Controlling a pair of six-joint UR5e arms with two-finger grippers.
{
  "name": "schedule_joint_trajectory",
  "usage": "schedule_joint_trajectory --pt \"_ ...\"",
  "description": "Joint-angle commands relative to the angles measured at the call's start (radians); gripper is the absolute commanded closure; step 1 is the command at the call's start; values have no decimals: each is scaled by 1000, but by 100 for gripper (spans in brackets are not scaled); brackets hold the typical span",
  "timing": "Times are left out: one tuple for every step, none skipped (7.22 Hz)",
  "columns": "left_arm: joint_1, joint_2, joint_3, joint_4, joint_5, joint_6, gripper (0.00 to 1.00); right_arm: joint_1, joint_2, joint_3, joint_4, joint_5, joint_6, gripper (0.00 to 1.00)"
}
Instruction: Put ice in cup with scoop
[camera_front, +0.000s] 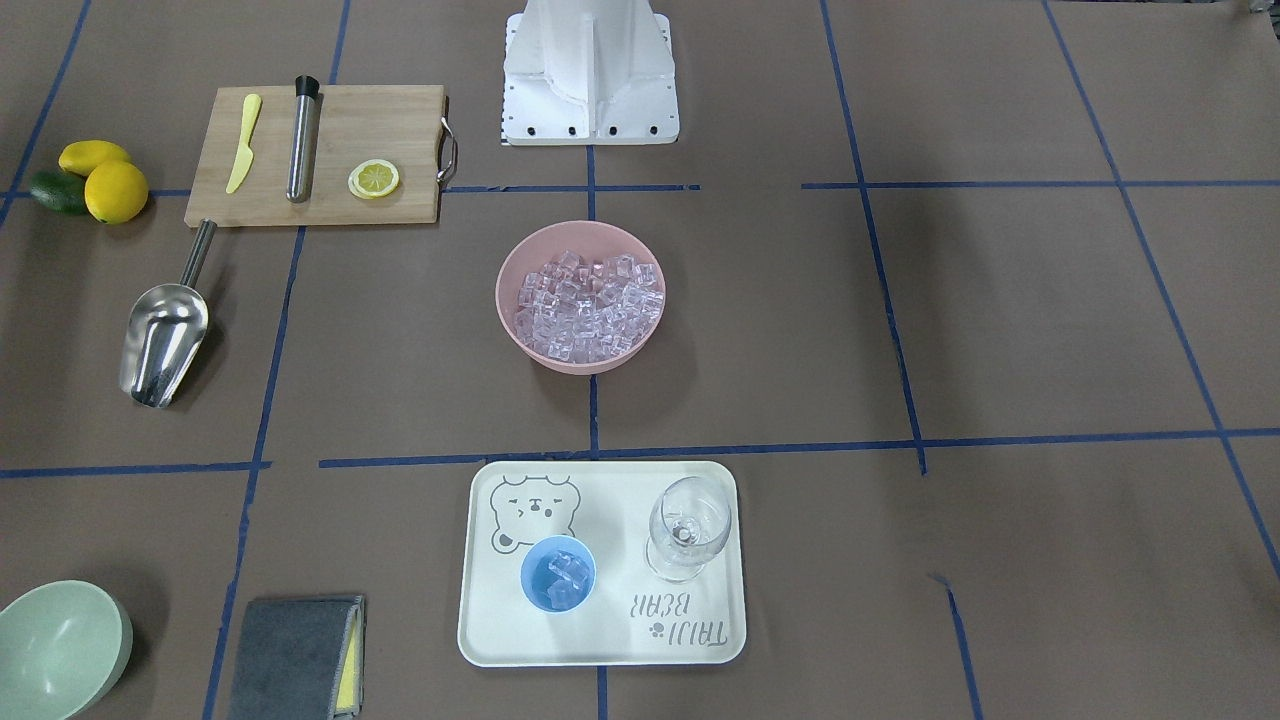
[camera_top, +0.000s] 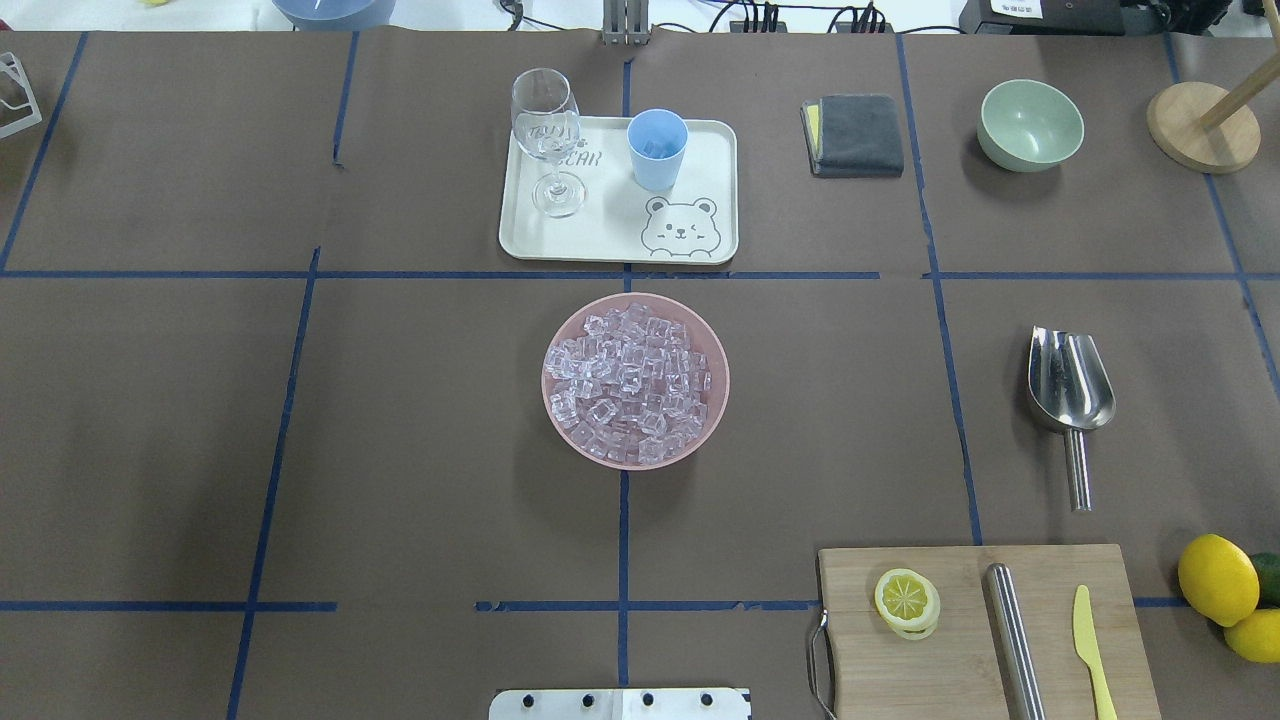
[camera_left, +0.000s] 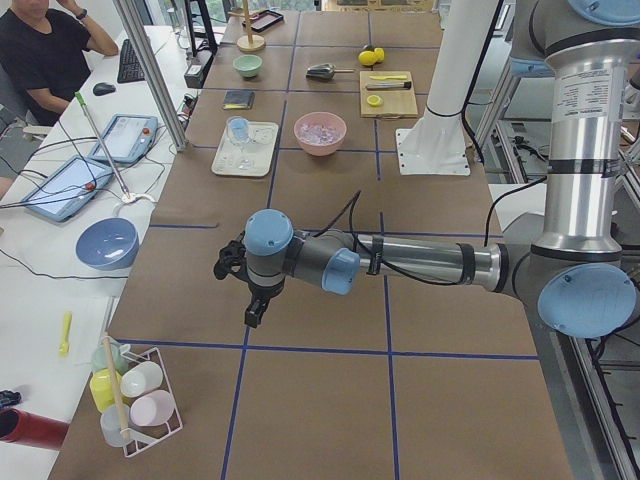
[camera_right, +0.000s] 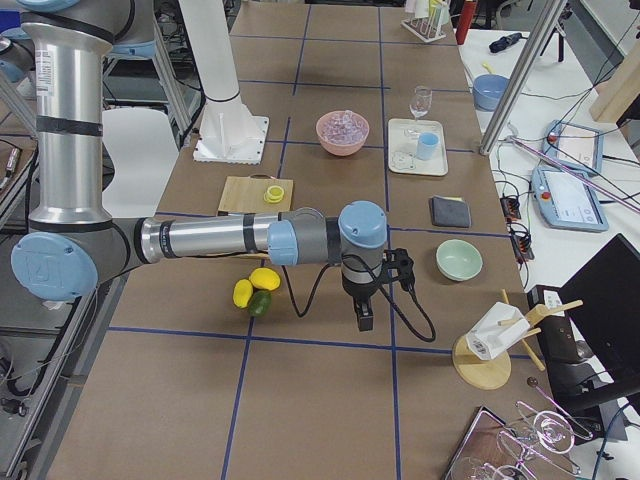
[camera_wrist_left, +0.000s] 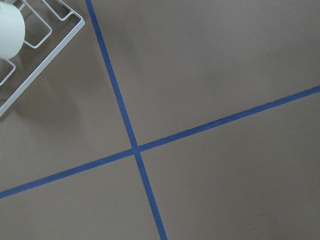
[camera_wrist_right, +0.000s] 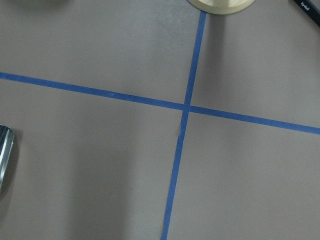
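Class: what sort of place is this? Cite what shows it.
Probably a robotics lab: a left arm and right arm over a table gridded with blue tape, tablets on a side desk.

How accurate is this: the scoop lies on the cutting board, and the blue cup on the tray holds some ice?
One thing is wrong: the scoop lies on the table beside the cutting board, not on it; the overhead exterior view shows this. The blue cup on the tray does hold ice.

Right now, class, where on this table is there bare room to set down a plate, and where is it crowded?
Bare: the wide stretch on the robot's left of the bowl and tray; also between bowl and scoop. Crowded: around the board, scoop and lemons.
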Motion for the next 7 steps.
schedule_joint_trajectory --pt "-2 14 -3 2 6 -43 0 2 -11 -13 -8 7 7 0" --pt "-5 8 3 22 7 -45 0 2 -11 -33 -10 25 8 0" --pt "-26 0 4 48 9 -45 0 11 -17 -38 -10 52 30 0" --pt "-45 -5 15 51 9 -45 0 23 -20 -36 -10 95 63 0" --pt "-56 -5 13 51 9 -45 0 31 -20 -35 -10 99 67 0" --pt "-56 -6 15 51 7 -46 0 39 -20 -33 -10 99 67 0" --pt "-54 -8 13 51 7 -48 0 42 -21 -33 -10 99 67 0"
